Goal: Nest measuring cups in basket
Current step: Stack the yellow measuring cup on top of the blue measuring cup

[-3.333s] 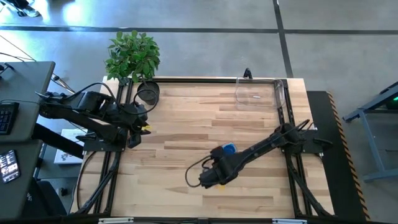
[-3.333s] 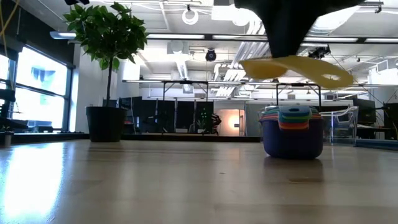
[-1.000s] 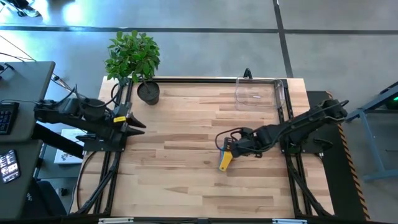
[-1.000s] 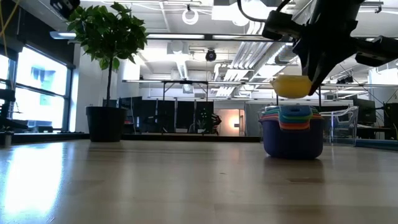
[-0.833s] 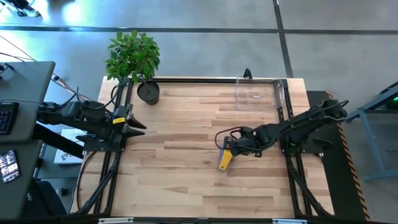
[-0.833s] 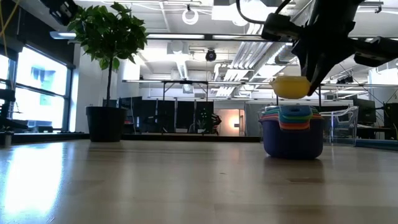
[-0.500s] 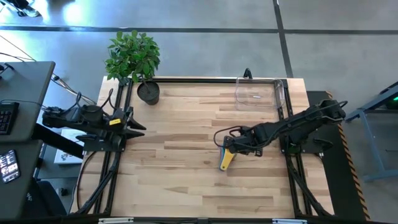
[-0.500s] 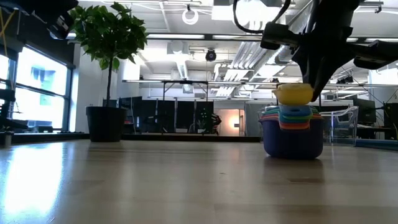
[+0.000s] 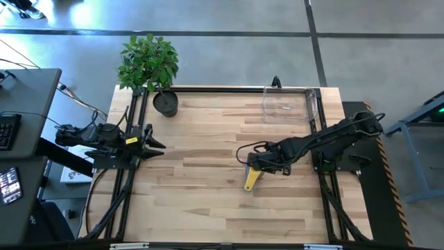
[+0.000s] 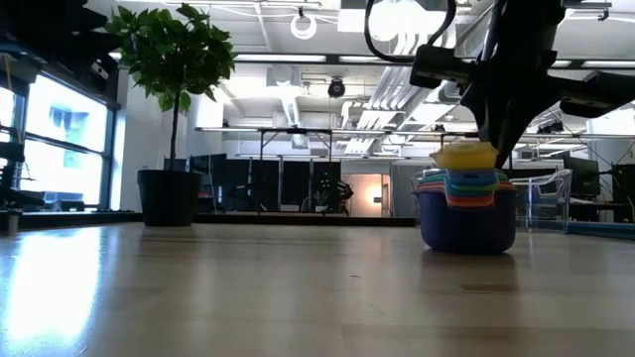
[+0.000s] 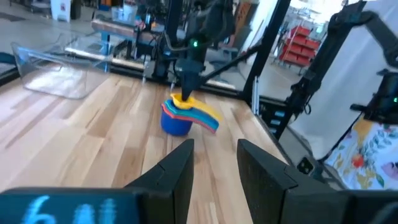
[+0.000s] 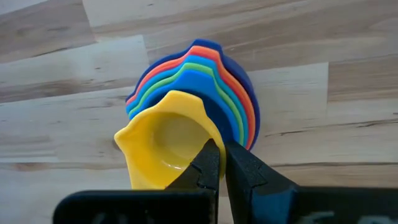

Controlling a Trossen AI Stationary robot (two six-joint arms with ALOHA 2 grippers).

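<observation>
A: What's nearest on the worktop [image 9: 208,208]?

B: One stack of nested measuring cups [image 10: 466,206] near the middle. In the right wrist view I count six colour layers, with the yellow cup [image 12: 165,140] uppermost.

A: And the claws?

B: The right claw [image 12: 217,163] is pinching the yellow cup's rim. The left claw [image 9: 158,144] is moving, spread, at the left edge.

A: Farther back?

B: One clear basket [image 9: 288,104] in the far right corner, and one potted plant [image 9: 149,66] far left.

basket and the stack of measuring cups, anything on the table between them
Nothing: the high view shows only bare wood between the clear basket at the far edge and the nested measuring cups mid-table, where the right gripper holds the yellow cup.
</observation>
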